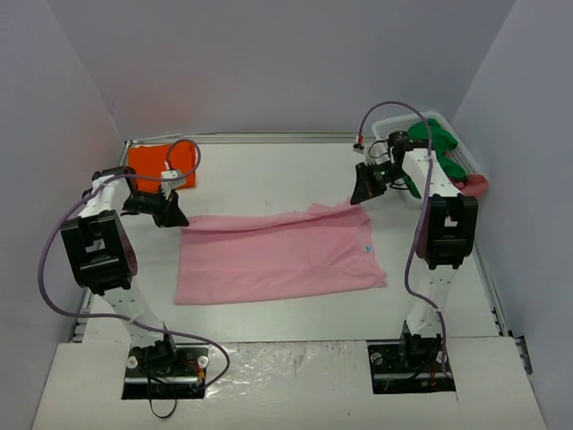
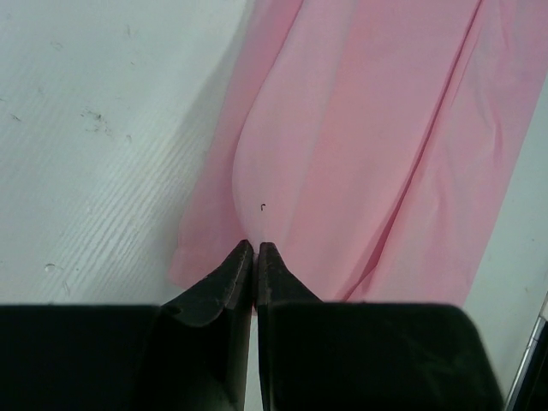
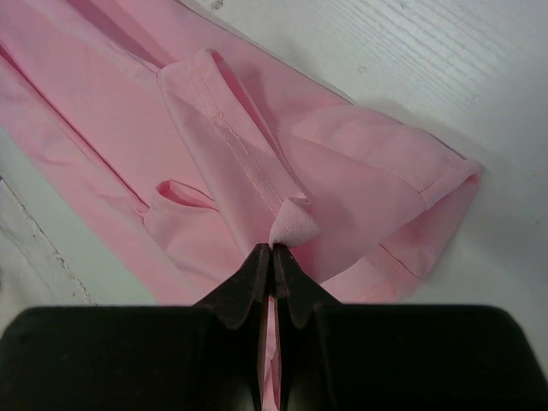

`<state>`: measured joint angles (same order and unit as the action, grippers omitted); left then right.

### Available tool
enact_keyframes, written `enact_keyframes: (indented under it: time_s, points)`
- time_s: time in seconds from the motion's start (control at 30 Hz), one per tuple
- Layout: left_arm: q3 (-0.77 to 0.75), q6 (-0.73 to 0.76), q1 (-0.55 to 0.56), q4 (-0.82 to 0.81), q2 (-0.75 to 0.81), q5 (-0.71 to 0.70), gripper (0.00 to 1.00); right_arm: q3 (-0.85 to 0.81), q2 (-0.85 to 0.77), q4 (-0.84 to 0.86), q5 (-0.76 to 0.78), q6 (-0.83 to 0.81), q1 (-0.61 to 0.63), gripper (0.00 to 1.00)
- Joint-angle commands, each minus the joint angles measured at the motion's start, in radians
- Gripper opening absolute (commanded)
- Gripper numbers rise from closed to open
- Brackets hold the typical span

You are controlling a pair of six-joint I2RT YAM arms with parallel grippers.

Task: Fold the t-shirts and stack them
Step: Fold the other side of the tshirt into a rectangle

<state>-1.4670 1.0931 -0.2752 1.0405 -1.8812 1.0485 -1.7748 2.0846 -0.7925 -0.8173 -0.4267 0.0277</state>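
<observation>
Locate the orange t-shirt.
Top view: the orange t-shirt lies in the far left corner, just behind the left gripper, beyond the pink t-shirt.

The table [image 1: 269,175] bears a pink t-shirt [image 1: 277,255], an orange t-shirt [image 1: 150,166] and a white basket [image 1: 443,119].

Orange t-shirt [image 1: 150,164], perhaps folded, partly hidden

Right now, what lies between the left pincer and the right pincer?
The pink t-shirt: its far edge runs from the left pincer to the right pincer, both shut on it. The top view shows this.
</observation>
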Motion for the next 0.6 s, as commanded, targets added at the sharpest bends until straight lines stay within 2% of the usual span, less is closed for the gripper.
enact_keyframes:
  time_s: [0.0,0.33,0.57]
  points:
    - [0.031,0.103,-0.001,0.018,0.106,-0.024,0.02,0.018,-0.063,-0.062,0.013,-0.044,0.018,0.00]
    - [0.157,0.103,0.037,-0.120,0.195,-0.134,0.02,0.054,-0.054,-0.111,0.038,-0.095,0.047,0.00]
    - [0.217,0.128,0.062,-0.157,0.220,-0.189,0.02,0.074,-0.069,-0.119,0.064,-0.112,0.064,0.00]
